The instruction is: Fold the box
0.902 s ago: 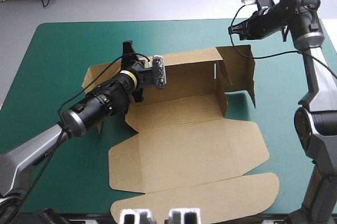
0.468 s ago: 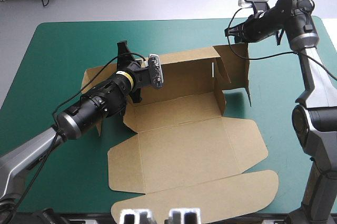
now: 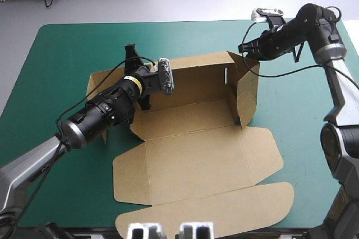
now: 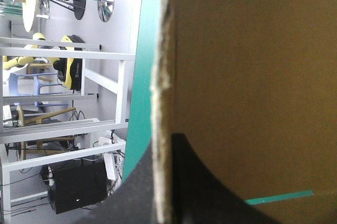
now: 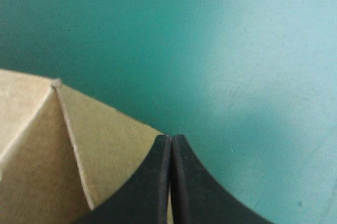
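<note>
Your left gripper [image 3: 133, 54] has jaws clamped on the brown box [image 3: 196, 160], at the top edge of its wall; the right gripper [image 5: 171, 140], jaws closed empty, props the raised right wall [image 3: 247, 96]: slip off its corner and that wall could flop outward.

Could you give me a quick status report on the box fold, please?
Left pincer shut on the box, at its back wall. Right pincer shut, tip at the upright right end flap. Lid lying flat. No obstruction seen.
</note>
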Controlling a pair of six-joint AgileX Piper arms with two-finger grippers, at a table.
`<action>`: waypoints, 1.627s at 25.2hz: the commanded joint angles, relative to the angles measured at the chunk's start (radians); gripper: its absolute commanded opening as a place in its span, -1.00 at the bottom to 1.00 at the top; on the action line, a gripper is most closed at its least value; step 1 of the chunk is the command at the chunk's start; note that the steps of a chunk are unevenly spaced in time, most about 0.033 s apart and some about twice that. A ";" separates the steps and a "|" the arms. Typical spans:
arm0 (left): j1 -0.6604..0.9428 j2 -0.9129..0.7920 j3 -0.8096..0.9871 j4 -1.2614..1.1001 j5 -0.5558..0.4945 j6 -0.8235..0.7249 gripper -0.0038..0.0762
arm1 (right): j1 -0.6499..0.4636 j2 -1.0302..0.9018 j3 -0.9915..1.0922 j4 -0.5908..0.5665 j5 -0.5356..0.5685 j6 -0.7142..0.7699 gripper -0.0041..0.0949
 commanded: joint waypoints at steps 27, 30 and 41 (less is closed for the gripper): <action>-0.005 -0.043 -0.028 -0.005 -0.032 -0.015 -0.93 | -0.078 -0.447 0.890 0.820 -0.450 -1.220 -0.95; -0.005 -0.043 -0.028 -0.005 -0.032 -0.015 -0.93 | -0.078 -0.457 0.928 0.822 -0.465 -1.227 -0.95; -0.005 -0.043 -0.028 -0.005 -0.032 -0.011 -0.93 | -0.078 -0.466 0.922 0.785 -0.304 -1.245 0.58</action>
